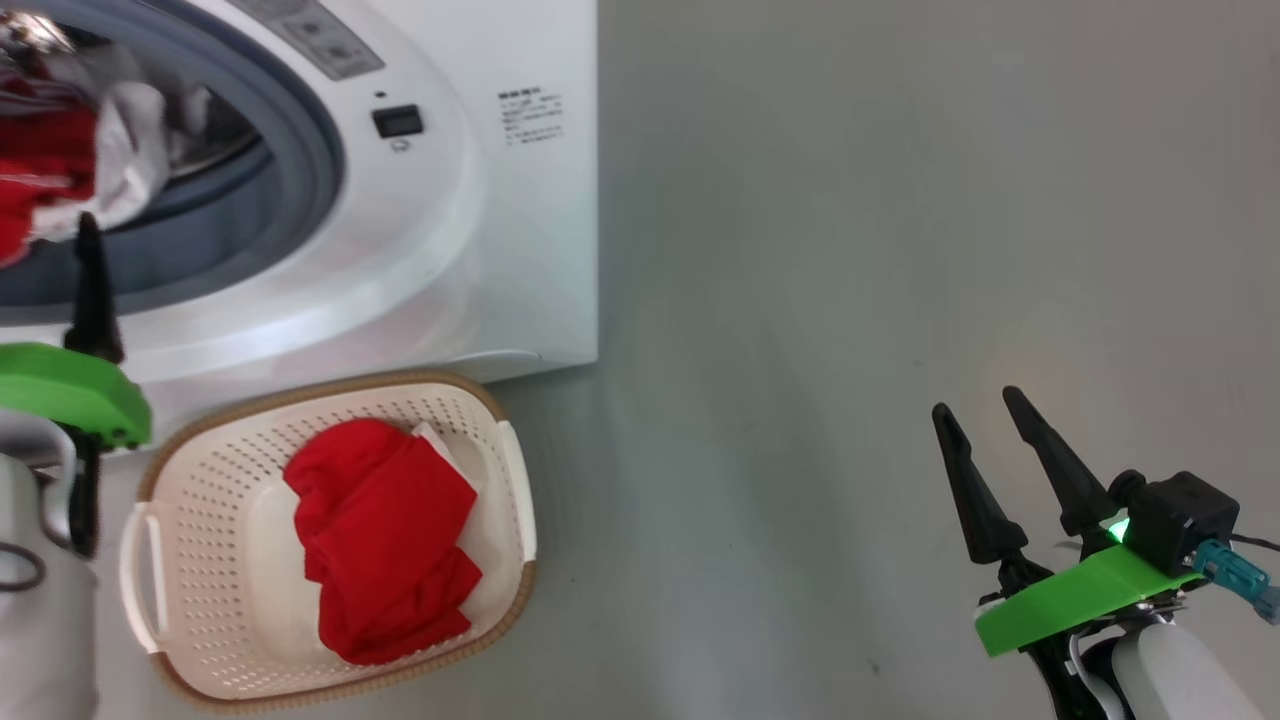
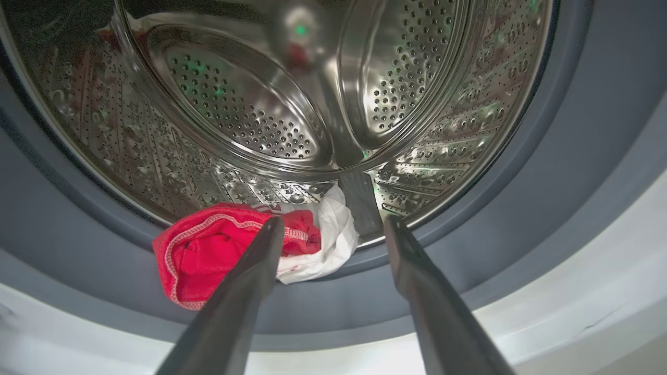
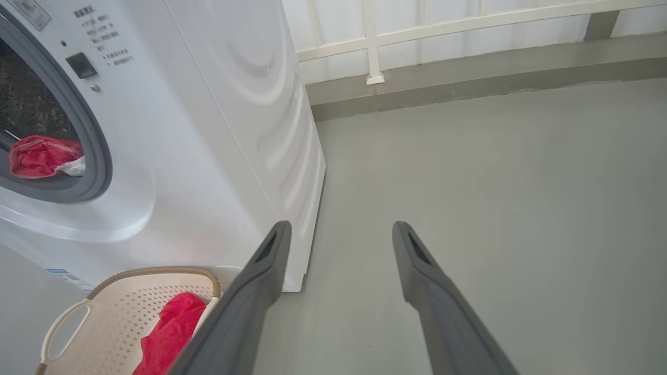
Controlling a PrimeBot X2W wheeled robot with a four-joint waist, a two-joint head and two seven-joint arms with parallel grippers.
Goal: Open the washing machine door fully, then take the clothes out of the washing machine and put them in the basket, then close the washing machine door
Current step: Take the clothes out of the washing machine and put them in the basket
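Note:
The white washing machine [image 1: 480,200] stands open; its door is out of view. A red and white garment [image 2: 208,255] of the clothes hangs over the grey rubber ring [image 2: 521,208] at the lower lip of the steel drum [image 2: 234,104]. My left gripper [image 2: 333,221] is open just in front of that garment, nothing between its fingers. No more clothes show in the drum mouth. The cream basket [image 1: 220,470] sits on the floor before the machine with a red garment [image 1: 385,540] in it. My right gripper [image 1: 975,402] hovers open and empty, far right of the basket.
Bare grey floor [image 1: 850,300] stretches right of the machine and basket. In the right wrist view a grey ledge and white railing [image 3: 372,47] close off the far end. The basket [image 3: 125,302] sits tight against the machine's front corner.

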